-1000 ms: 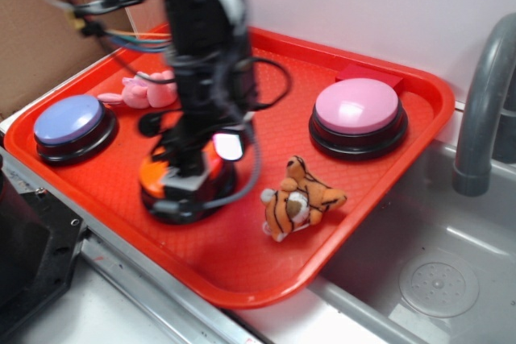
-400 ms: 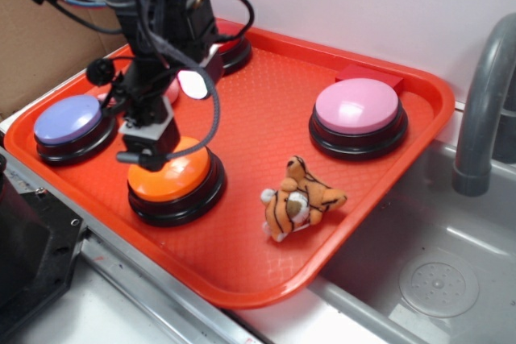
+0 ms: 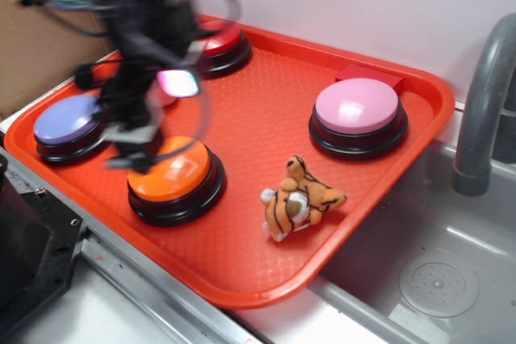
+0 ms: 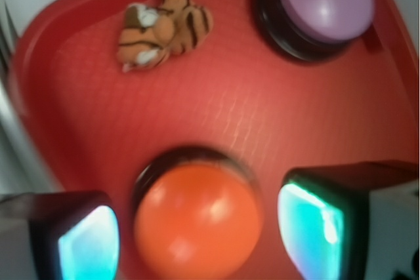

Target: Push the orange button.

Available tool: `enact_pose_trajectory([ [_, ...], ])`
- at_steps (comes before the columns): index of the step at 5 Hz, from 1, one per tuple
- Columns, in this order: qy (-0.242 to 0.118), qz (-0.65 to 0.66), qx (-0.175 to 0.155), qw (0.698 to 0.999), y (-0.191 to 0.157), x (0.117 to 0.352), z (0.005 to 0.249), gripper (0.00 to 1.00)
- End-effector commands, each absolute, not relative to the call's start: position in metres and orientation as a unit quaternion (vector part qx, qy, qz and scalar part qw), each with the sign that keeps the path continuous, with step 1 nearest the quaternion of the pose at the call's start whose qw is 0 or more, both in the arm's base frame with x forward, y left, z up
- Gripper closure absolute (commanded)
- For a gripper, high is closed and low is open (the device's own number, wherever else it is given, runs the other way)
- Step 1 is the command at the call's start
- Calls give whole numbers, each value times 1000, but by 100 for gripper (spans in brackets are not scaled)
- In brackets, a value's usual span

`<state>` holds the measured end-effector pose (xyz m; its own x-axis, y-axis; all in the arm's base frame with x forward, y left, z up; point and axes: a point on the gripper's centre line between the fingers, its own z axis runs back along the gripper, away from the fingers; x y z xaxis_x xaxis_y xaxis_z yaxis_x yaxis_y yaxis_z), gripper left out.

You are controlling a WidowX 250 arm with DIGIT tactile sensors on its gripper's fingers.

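The orange button, a glossy orange dome on a black base, sits near the front left of the red tray. My gripper is motion-blurred and hovers over the button's left rear edge; whether it touches the dome cannot be told. In the wrist view the orange button lies below and between the two fingers. My gripper is open with nothing held, its pads glowing cyan.
On the tray also stand a blue-purple button at the left, a red button at the back and a pink button at the right. A plush tiger lies beside the orange button. A grey sink and faucet are at the right.
One second ago my gripper was low on the orange button, covering most of the dome. It has since risen and shifted left, so the dome now shows almost whole.
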<state>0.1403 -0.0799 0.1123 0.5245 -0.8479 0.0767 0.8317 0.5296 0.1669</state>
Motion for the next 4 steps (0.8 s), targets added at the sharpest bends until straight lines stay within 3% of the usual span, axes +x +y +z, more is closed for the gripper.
enact_pose_trajectory([
  [1, -75, -367, -10, 927, -76, 91, 106, 0],
  [2, -76, -349, -15, 934, -63, 102, 97, 0],
  [4, -54, -344, -6, 937, -44, 148, 81, 0],
])
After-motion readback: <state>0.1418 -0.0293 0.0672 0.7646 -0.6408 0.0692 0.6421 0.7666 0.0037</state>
